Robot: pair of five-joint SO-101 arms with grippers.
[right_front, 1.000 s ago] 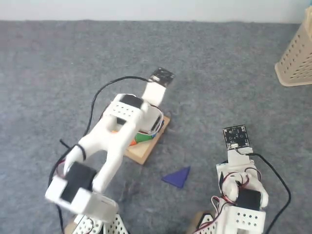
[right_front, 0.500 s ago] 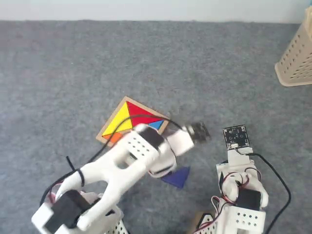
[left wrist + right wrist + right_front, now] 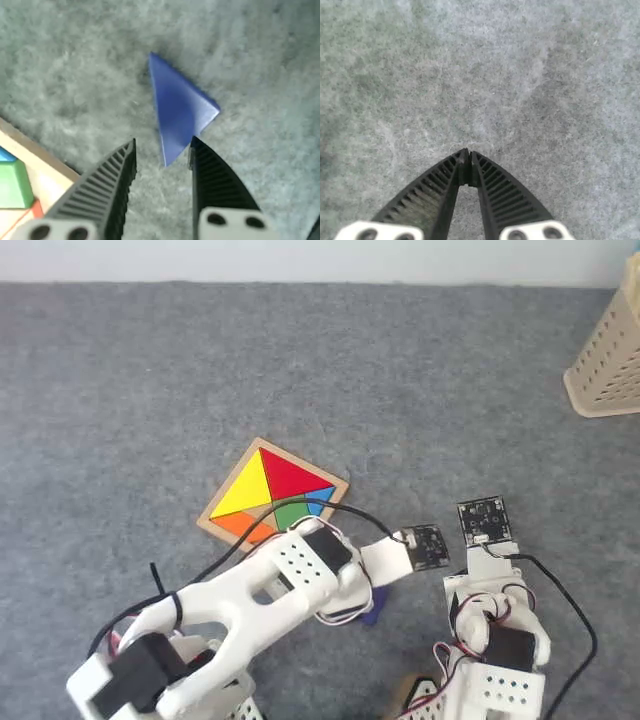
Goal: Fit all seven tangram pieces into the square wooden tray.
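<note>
The carpet point(image 3: 150, 370) is fuzzy; the blue triangle point(image 3: 177, 112) smooth and matt; the tray point(image 3: 220, 531) bare wood; the left gripper point(image 3: 163, 141) ribbed plastic.

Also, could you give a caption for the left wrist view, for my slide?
Open left pincer straddling a tip of the blue triangle on grey carpet, wooden tray corner nearby.

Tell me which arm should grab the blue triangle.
Left. Its end effector is open right above the blue triangle, straddling one corner. The right end effector is shut over bare carpet.
</note>
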